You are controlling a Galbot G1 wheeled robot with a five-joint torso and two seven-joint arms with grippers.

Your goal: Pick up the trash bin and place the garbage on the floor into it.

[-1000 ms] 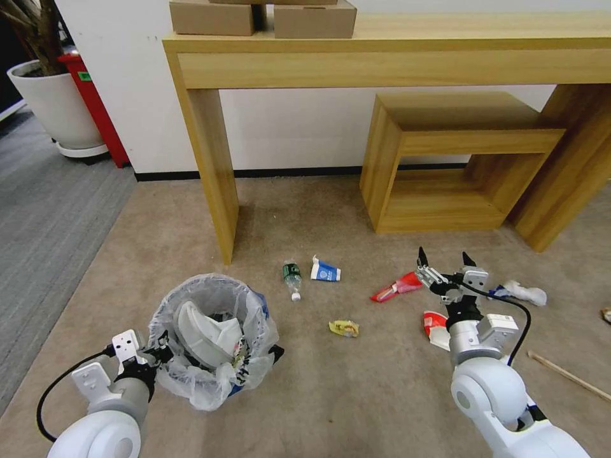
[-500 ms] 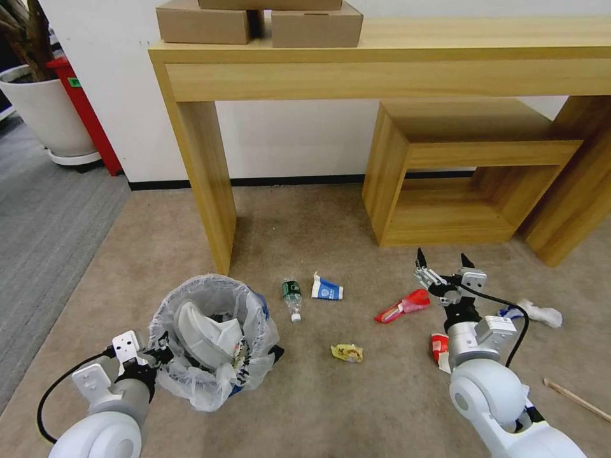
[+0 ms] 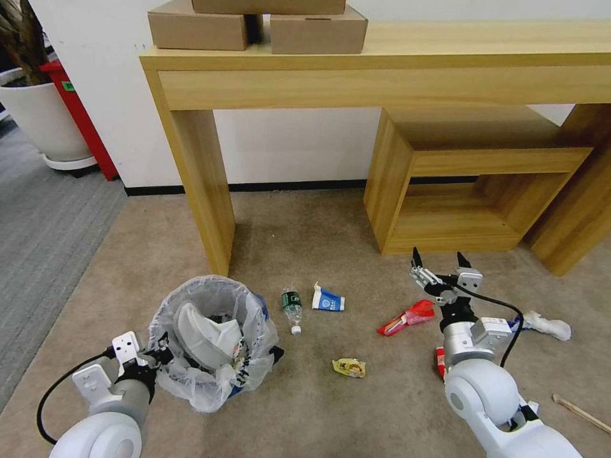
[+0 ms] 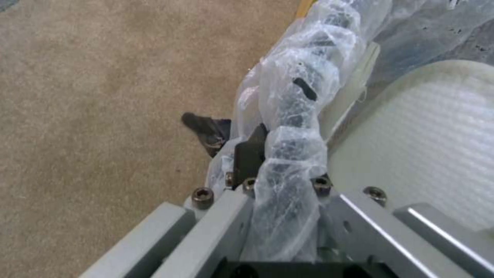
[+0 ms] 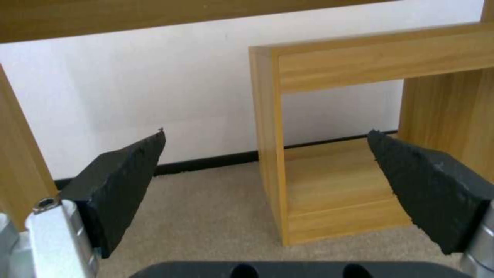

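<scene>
A: Start nearest. Where's the trash bin (image 3: 213, 340)?

B: Low at the robot's left on the beige carpet (image 3: 356, 407), with the left claw (image 3: 156, 357) clamped on its bagged rim. In the left wrist view the crinkly liner (image 4: 296, 127) is bunched between the jaws. A white slipper (image 3: 207, 331) is already inside.

A: How will it handle?

B: I'd judge it light, but the film is slick and soft, so the hold has to take in the stiff rim under the bag, not the plastic alone.

A: And the right claw (image 3: 440, 275)?

B: Spread wide and empty, hanging above the carpet just past the red wrapper (image 3: 407, 316). Its wrist view looks between the parted fingers (image 5: 121, 185) at the low wooden shelf unit (image 5: 329, 135).

A: The litter?

B: A yellow wrapper (image 3: 349, 366) is closest, mid-carpet; another red wrapper (image 3: 439, 361) sits partly hidden by the right arm. Farther out are the small plastic bottle (image 3: 291, 307) and the blue-white carton (image 3: 328, 299), near each other. A crumpled tissue (image 3: 546, 326) and a wooden stick (image 3: 582, 413) lie off to the right. All thin, light, crushable; a pinch across the middle should do.

A: Anything in the way?

B: The desk leg (image 3: 203, 191) stands just beyond the bin, and the shelf unit is close ahead of the right claw. Cardboard boxes (image 3: 254, 25) sit on the desk's left end.
</scene>
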